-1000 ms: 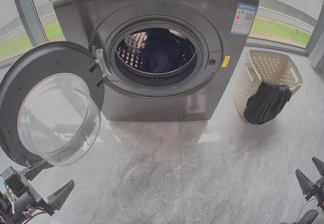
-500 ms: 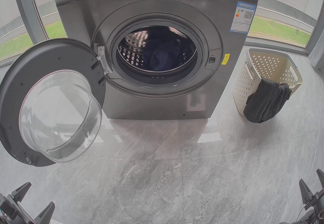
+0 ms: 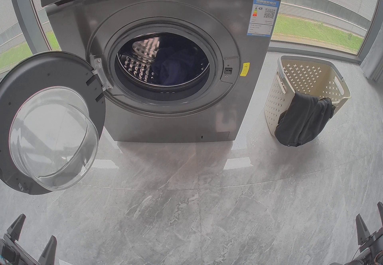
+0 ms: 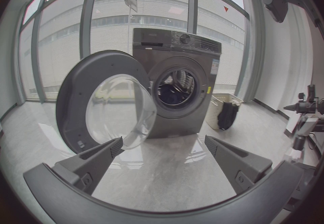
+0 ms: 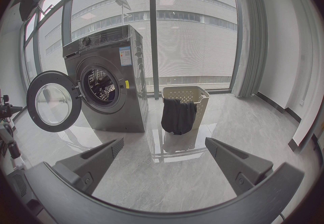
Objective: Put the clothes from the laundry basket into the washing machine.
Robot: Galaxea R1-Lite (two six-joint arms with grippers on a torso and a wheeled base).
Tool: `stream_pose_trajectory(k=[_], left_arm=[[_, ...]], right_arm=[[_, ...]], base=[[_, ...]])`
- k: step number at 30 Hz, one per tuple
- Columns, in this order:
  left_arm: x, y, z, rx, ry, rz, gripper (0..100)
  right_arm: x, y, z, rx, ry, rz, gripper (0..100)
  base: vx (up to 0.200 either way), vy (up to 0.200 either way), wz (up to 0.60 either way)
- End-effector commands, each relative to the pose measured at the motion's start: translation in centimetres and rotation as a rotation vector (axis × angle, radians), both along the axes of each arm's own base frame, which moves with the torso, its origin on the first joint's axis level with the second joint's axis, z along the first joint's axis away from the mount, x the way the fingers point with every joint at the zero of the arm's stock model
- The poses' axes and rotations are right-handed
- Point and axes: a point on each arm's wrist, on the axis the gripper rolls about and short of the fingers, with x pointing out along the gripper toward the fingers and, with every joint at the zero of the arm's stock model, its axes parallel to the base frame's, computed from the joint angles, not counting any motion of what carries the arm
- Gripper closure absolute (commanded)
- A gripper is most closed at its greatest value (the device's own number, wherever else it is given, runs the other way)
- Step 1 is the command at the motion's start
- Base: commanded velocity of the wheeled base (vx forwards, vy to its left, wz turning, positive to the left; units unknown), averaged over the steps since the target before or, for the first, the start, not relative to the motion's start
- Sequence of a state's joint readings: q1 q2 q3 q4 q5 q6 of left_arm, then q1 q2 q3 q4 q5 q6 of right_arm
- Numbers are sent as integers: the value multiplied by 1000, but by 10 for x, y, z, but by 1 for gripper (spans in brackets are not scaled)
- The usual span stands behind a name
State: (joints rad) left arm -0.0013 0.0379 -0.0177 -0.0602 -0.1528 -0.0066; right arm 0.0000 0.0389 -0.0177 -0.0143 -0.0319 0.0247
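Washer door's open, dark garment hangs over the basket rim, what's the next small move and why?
Probably move the right gripper toward the garment draped over the basket rim: it hangs on the robot's right, that gripper is open, empty and well short of it, and the washer door stands open.

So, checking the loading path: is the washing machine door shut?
No, the door stands swung wide open to the left of the washing machine, leaving its drum exposed.

A dark garment [image 5: 178,115] drapes over the laundry basket [image 5: 199,94] beside the washing machine [image 5: 111,79].
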Motion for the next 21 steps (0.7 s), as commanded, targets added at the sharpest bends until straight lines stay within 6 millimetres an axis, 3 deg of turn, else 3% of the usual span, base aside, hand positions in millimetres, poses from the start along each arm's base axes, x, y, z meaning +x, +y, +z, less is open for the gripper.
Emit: stream_pose_trajectory(k=[1,4,7,19,21], left_arm=[[-2,1,-6,2,-16,59,0],[-2,1,-6,7,-13,67,0],[-2,4,-12,24,57,197,0],[-1,3,-12,-5,43,146,0],[-1,3,-12,-1,43,146,0]], right_arm=[[-1,1,-6,-32,3,37,0],[-1,1,-6,-24,3,28,0],[-1,1,-6,-9,2,14,0],[-1,1,-6,-32,1,24,0],[-1,1,-6,-32,1,24,0]], base=[[0,0,0],[0,0,0],[0,0,0],[0,0,0],[0,-200,0]])
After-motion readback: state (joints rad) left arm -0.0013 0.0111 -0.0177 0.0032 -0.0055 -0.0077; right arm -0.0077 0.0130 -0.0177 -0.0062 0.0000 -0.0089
